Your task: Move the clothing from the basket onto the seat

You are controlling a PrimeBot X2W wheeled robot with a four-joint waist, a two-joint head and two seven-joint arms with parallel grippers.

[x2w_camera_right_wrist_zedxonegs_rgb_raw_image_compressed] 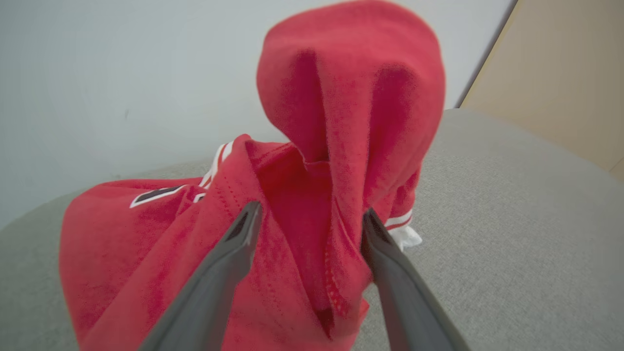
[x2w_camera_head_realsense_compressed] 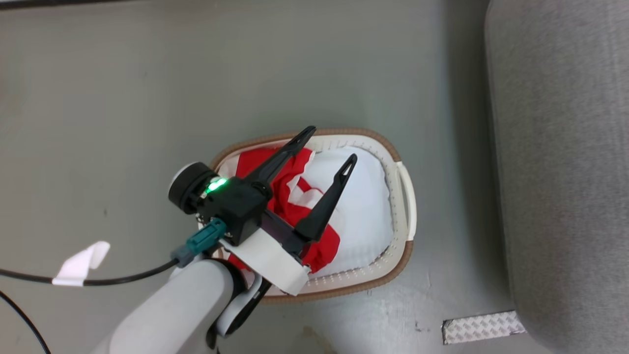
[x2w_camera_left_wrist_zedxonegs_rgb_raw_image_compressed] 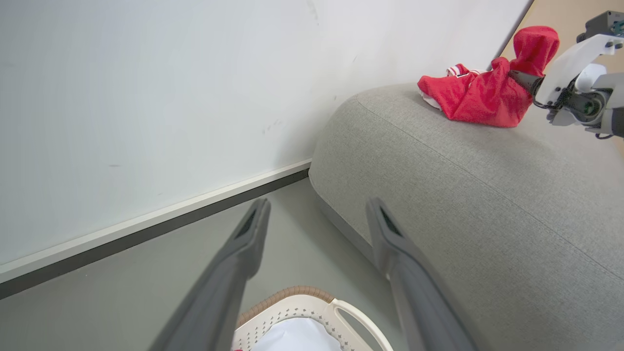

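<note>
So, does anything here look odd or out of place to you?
The red garment on the seat stands in a tall peak instead of lying flat, with the right hand open around a fold. By the left hand, a white tape flap curls off a black cable.

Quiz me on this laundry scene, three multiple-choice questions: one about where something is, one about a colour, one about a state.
1. Where does the red garment by the right hand lie?
A) in the basket
B) on the grey seat
C) on the floor

2. What colour is the rim of the basket?
A) blue
B) brown
C) black

3. How do the fingers of the left hand stand?
A) shut on a handle
B) shut on cloth
C) spread open above the basket

Answers:
1 B, it is heaped on the seat's top.
2 B, a brown band rings the white wall.
3 C, both dark fingers are apart over the clothing inside, gripping nothing.
</note>
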